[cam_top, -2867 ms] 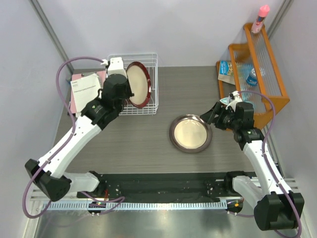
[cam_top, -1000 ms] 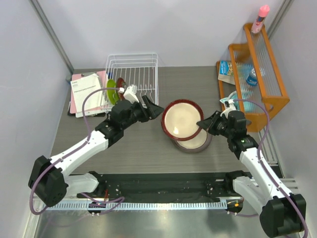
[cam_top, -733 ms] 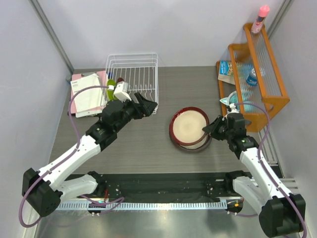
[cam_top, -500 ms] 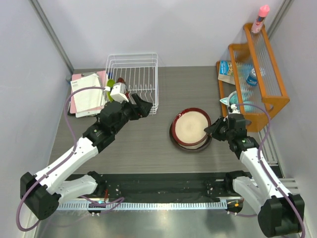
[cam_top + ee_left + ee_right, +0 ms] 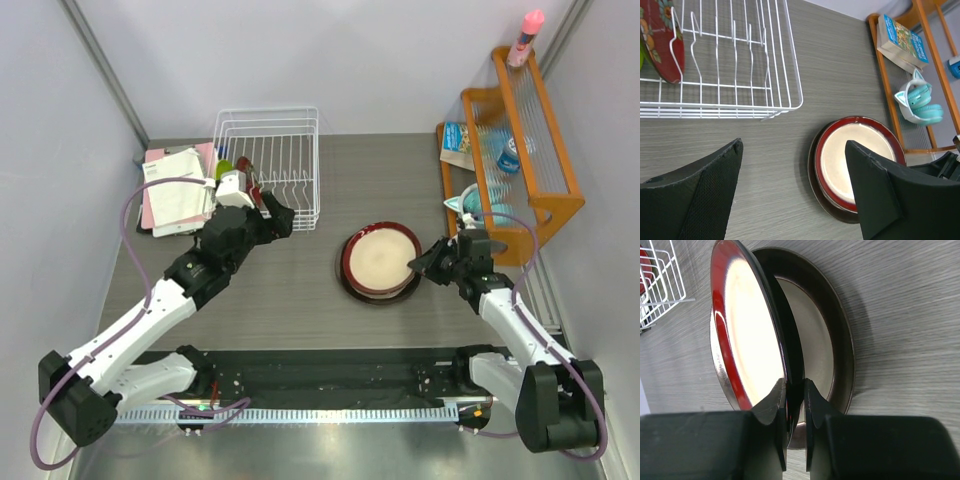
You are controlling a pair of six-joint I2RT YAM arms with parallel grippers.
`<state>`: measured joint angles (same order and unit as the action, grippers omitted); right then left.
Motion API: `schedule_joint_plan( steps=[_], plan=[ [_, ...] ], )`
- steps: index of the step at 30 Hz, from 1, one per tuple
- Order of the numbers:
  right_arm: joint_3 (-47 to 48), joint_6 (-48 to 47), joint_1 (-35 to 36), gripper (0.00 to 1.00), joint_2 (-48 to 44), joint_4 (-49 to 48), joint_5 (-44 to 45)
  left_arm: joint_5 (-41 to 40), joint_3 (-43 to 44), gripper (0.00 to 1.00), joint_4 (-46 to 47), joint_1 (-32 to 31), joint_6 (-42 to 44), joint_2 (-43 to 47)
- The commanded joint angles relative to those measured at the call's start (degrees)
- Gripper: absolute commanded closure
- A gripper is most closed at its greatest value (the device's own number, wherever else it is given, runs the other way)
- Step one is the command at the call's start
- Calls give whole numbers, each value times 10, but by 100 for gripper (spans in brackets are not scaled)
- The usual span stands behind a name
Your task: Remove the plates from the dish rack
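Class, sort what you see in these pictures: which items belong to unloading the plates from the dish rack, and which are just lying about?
Job: dish rack, red-rimmed plate, grey-rimmed plate, floral red plate, green plate.
Lying about: orange shelf, book, headphones, papers, pink bottle.

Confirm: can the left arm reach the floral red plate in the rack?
Likely yes: the left claw is open and empty beside the dish rack; the floral red plate stands inside, top edge exposed.
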<state>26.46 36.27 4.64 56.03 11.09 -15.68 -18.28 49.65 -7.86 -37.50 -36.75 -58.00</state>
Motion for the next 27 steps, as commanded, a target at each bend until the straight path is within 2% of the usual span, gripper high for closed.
schedule_joint_plan(
  steps=[1, 4, 7, 9, 11, 12, 14, 15, 18, 21, 23, 24, 27],
  plan=[
    [20, 10, 2, 99, 20, -54, -40, -32, 4, 16, -1, 1, 14, 17],
    [29, 3, 1, 98, 37, -27, -31, -32, 3, 16, 0, 0, 14, 13],
    [32, -6, 2, 85, 46, -15, -25, -31, 3, 16, 0, 0, 12, 7],
    [34, -9, 2, 85, 50, -11, -29, -27, 3, 16, 0, 0, 12, 3],
    [34, -14, 2, 74, 52, -6, -24, -25, 3, 16, 0, 0, 12, 1],
    [34, -15, 1, 63, 52, -5, -20, -25, 3, 16, 1, 0, 12, 0],
    [36, -18, 2, 59, 56, -2, -17, -28, 4, 15, -1, 0, 12, -3],
    [36, -20, 1, 54, 58, -1, -14, -30, 6, 15, -1, 0, 14, -4],
    [40, -28, 1, 53, 66, 5, -16, -39, 12, 14, -9, 1, 20, -8],
    [42, -31, 2, 46, 68, 7, -13, -59, 17, 13, -15, 1, 28, -11],
    [54, -40, 1, 39, 68, 19, -9, -68, 20, 11, -22, 1, 36, -15],
    [61, -53, 1, 32, 66, 37, -5, -82, 24, 10, -23, 1, 40, -18],
    [90, -69, 1, 23, 57, 79, 49, -125, 45, 6, -54, 5, 49, -34]
  ],
)
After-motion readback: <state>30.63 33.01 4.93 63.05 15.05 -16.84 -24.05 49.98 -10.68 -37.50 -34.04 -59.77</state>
